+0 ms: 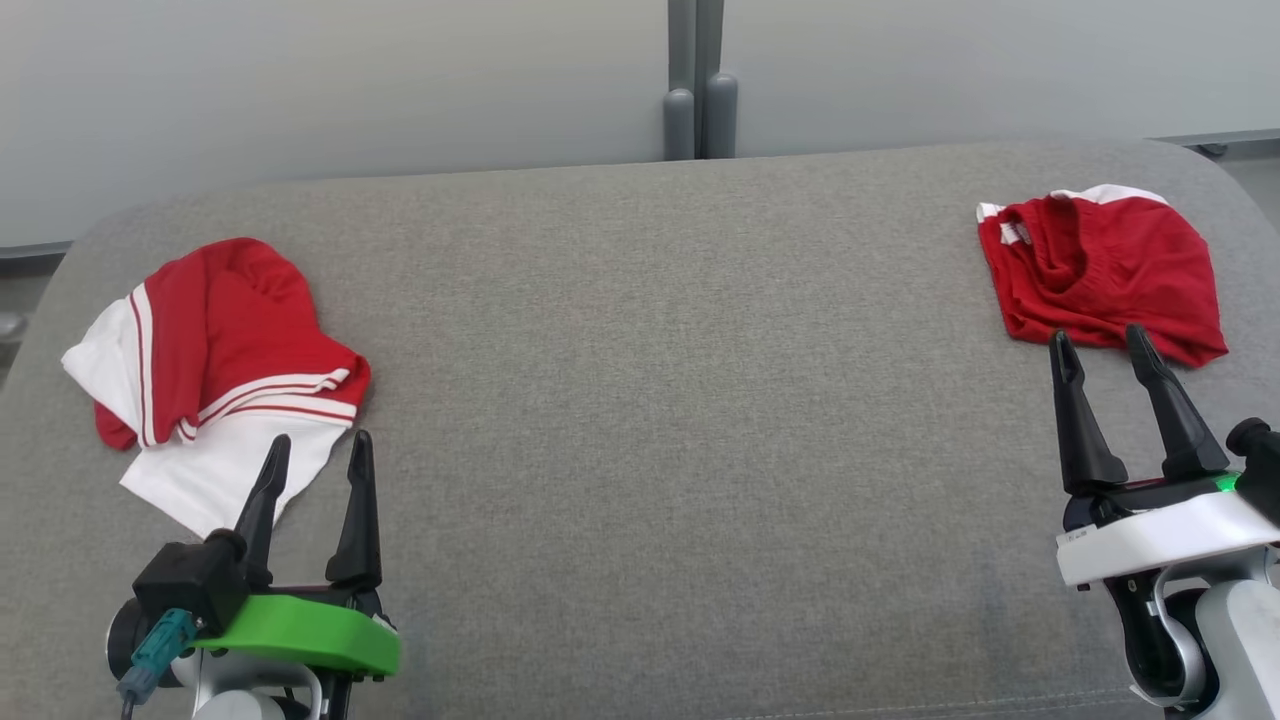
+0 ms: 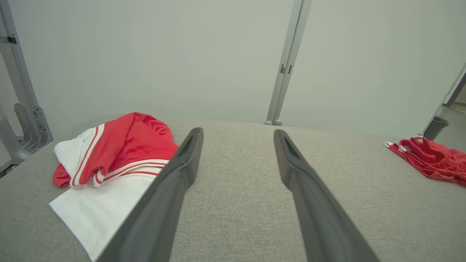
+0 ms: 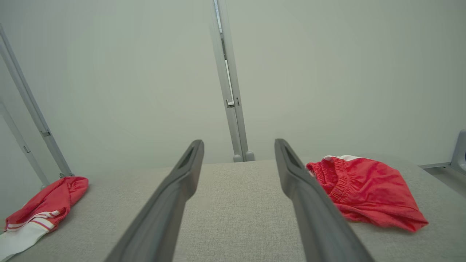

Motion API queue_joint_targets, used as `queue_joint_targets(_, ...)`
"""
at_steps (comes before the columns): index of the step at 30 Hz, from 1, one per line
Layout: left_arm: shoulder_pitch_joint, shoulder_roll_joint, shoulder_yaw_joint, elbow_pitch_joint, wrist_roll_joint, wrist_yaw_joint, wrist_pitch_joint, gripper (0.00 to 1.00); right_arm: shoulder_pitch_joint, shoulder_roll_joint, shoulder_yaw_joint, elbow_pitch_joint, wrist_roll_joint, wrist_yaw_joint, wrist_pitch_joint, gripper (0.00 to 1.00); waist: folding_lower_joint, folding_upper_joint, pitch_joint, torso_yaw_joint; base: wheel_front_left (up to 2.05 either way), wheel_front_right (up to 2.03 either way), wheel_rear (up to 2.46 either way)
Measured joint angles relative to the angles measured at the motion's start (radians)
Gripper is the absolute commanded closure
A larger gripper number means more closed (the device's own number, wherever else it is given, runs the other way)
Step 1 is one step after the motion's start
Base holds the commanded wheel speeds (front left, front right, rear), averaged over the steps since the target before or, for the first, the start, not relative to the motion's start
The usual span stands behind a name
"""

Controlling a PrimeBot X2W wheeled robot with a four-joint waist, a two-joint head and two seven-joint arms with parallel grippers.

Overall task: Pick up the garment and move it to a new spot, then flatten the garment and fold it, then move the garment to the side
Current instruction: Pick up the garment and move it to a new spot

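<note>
Pickup apparently not yet begun: at left, crumpled red-and-white striped cloth garment (image 1: 215, 350) on grey fabric-covered table (image 1: 640, 400), empty left gripper (image 1: 320, 440) spread wide at its near edge. At far right, rumpled red elastic-waisted shorts (image 1: 1100, 270), right gripper (image 1: 1100, 338) likewise wide and empty just short of them. Next, probably: reach in, pinch a raised fold; from left wrist, the heap's humped height, from head, both garments at once.

left gripper (image 1: 320, 440) held spread, empty, over near left of grey surface (image 1: 640, 400) | right gripper (image 1: 1099, 337) held spread, empty, over its near right
</note>
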Motion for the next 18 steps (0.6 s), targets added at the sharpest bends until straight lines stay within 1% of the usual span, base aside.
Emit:
queue_joint_targets(4,-0.001,0.0,0.001,0.002,0.0,0.008,0.0,0.0,0.001,0.003,-0.001,-0.004,-0.001,0.008,0.0,0.0,0.0,0.0,0.001,0.035,0.0,0.0,0.0)
queue_joint_targets(8,-0.001,0.0,0.002,0.003,0.0,0.013,0.0,0.0,0.002,0.007,0.001,-0.004,-0.001,0.025,0.0,0.0,0.0,0.0,0.002,0.077,0.0,0.0,0.0)
queue_joint_targets(12,-0.001,0.0,0.005,0.004,0.0,0.016,0.0,0.0,0.002,0.014,0.005,-0.005,-0.006,0.027,0.0,0.0,0.0,0.0,0.004,0.123,0.0,0.0,0.0)
queue_joint_targets(14,-0.002,0.0,0.008,0.004,0.0,0.018,0.0,0.0,0.002,0.016,0.007,-0.006,-0.011,0.034,0.0,0.0,0.0,0.0,0.006,0.147,0.0,0.0,0.0)
queue_joint_targets(18,-0.002,0.0,0.015,0.004,0.0,0.025,0.0,0.0,0.001,0.017,0.01,-0.009,-0.017,0.035,0.0,0.0,0.0,0.0,0.01,0.196,0.0,0.0,0.0)
